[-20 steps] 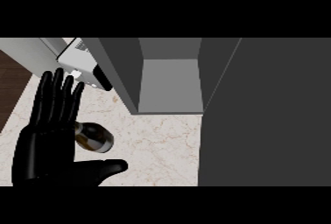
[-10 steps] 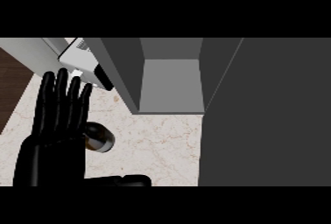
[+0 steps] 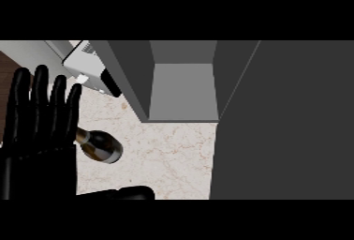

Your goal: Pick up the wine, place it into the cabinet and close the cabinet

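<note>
The wine bottle [image 3: 101,146] stands on the marble counter [image 3: 166,159], seen from above as a dark round shape with its neck toward my left hand. My left hand [image 3: 38,140] fills the view's left side, open with its fingers straight and pointing away; the bottle touches or sits just right of its palm edge. Its thumb [image 3: 119,192] lies low along the bottom edge, apart from the bottle. The open grey cabinet [image 3: 183,91] stands beyond the bottle, its inside bare. My right hand does not show.
A wide dark grey panel [image 3: 290,122], probably the cabinet's open door, covers the right side. A white and black appliance [image 3: 93,70] sits at the back left. Dark wooden floor [image 3: 7,63] shows past the counter's left edge.
My left hand has slid slightly left and its thumb has dropped toward the bottom edge, uncovering more of the bottle. The bottle has not moved.
</note>
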You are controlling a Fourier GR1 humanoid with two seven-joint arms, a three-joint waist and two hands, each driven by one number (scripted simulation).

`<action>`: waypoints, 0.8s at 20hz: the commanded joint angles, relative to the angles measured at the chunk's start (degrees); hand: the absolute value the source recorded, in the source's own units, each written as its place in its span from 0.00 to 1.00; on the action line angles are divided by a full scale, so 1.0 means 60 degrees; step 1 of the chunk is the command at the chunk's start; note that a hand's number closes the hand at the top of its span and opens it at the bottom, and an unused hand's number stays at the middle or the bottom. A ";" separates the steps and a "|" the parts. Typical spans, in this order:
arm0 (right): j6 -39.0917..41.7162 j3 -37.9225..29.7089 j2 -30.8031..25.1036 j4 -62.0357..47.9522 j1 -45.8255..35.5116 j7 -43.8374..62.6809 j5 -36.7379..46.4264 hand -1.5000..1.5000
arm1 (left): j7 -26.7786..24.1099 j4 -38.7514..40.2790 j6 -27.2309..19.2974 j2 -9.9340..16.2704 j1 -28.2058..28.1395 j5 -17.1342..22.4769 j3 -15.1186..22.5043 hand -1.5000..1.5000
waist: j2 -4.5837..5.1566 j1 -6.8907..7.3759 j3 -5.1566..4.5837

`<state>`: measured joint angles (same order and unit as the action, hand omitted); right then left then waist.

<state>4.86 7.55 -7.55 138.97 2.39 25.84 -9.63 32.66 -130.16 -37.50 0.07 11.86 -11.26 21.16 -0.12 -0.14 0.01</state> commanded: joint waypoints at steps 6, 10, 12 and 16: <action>-0.0148 -0.0572 -0.0250 0.1662 0.0096 0.1131 -0.0521 0.00 | 0.1431 -0.0702 0.0136 0.0310 0.0122 -0.0625 -0.0817 0.00 | -0.0002 -0.0040 0.0001; -0.0277 -0.0424 -0.0053 0.1130 -0.0181 0.0996 -0.0143 0.00 | 0.1836 -0.1627 0.0640 0.0775 -0.0429 -0.0095 -0.1612 0.00 | 0.0005 0.0009 -0.0002; -0.0241 -0.0144 -0.0035 0.1460 0.0028 0.1196 -0.0036 0.00 | 0.1640 -0.1435 0.0507 0.0664 -0.0404 -0.0513 -0.1526 0.00 | 0.0002 -0.0002 -0.0001; 0.0066 -0.0043 -0.0045 0.1792 0.0780 0.0698 0.0007 0.00 | 0.1486 -0.2077 0.0633 0.0662 -0.1520 -0.0381 -0.1326 0.00 | -0.0016 -0.0006 0.0003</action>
<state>3.80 7.18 -7.36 141.10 1.61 29.16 -8.19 40.52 -137.63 -33.66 4.58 6.93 -10.96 11.14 -0.13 -0.14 -0.02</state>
